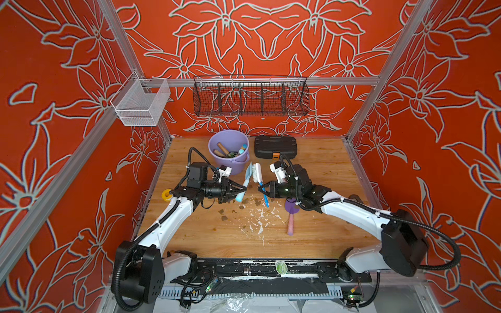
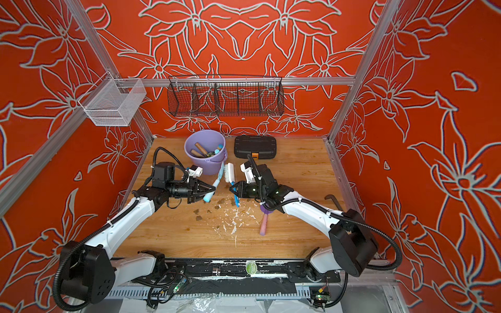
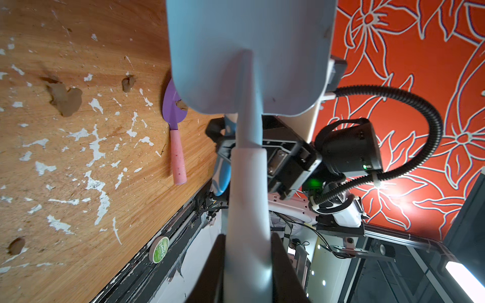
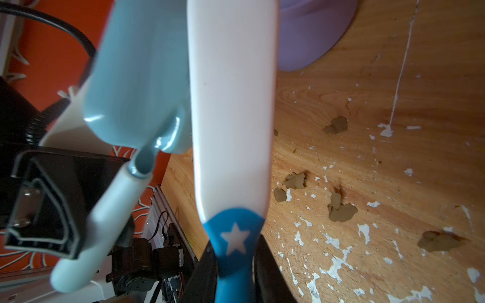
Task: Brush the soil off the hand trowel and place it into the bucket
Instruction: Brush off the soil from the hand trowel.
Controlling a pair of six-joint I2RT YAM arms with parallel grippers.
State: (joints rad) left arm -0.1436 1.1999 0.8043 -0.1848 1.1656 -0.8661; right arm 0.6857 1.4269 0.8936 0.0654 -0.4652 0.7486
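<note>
Several clumps of soil (image 4: 341, 211) lie on the table (image 1: 311, 238) on the near side of the bucket (image 1: 228, 132), among white flecks. A purple trowel (image 1: 290, 223) with a pink handle also lies there, well apart from the bucket, with one clump on its blade.

Closer to the bucket, both arms hold tools above the table. The left gripper (image 1: 238, 189) is clamped on the handle of the pale-blue trowel (image 1: 245, 180). The right gripper (image 1: 262, 189) is clamped on the blue handle of the brush (image 1: 259, 178).

The pale-blue trowel's long axis runs from the gripper toward the bucket, blade leading. Its tip is just beside the bucket's near wall. The brush head lies alongside the blade; contact cannot be confirmed. No clump shows on the blade faces in the wrist views.

The left gripper is the nearer one to the bucket. The transfer is judged to require lifting the blade over the rim, then releasing.

The bucket stands upright. It contains wood-handled tools and a pale-blue handle.

A closed black case (image 1: 275, 146) lies beside the bucket, on the right arm's side.
</note>
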